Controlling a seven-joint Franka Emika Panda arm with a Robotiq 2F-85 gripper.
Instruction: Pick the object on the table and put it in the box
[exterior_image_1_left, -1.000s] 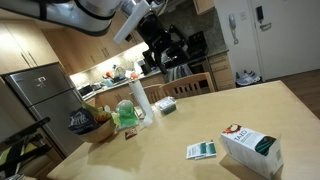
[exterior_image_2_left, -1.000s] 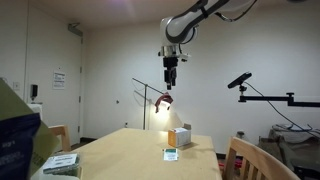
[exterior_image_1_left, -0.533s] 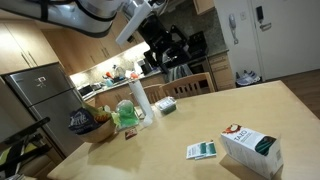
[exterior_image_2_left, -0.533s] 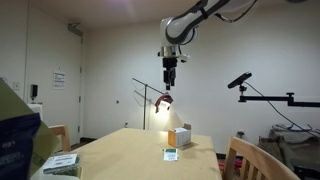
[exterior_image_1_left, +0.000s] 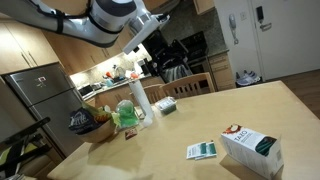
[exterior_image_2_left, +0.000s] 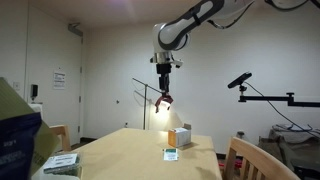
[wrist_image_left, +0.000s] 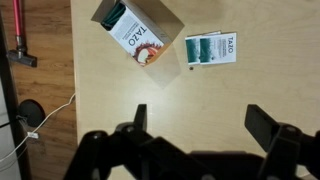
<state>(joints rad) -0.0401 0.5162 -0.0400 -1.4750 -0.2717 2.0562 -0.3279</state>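
The object (wrist_image_left: 211, 48) is a small flat teal-green packet with a pale border. It lies on the wooden table (wrist_image_left: 100, 100) just beside the box (wrist_image_left: 138, 30), a white carton with dark green patches and a red-orange mark. Both exterior views show them together near one end of the table: object (exterior_image_1_left: 201, 150) by box (exterior_image_1_left: 250, 148), and object (exterior_image_2_left: 171, 153) in front of box (exterior_image_2_left: 180, 137). My gripper (exterior_image_2_left: 163, 100) hangs high above the table. In the wrist view the gripper (wrist_image_left: 204, 125) is open, its fingers wide apart with only bare tabletop between them.
At the far end stand a white bottle (exterior_image_1_left: 139, 100), a green item (exterior_image_1_left: 125, 115), a dark snack bag (exterior_image_1_left: 85, 122) and a mostly white packet (exterior_image_1_left: 165, 104). A chair (exterior_image_2_left: 250, 160) stands by the table. A camera on a boom (exterior_image_2_left: 245, 82) reaches in.
The arm has swung: in an exterior view the gripper has come down and slightly sideways, and the wrist has turned. The packet and the box have not moved. The jaws stay open.
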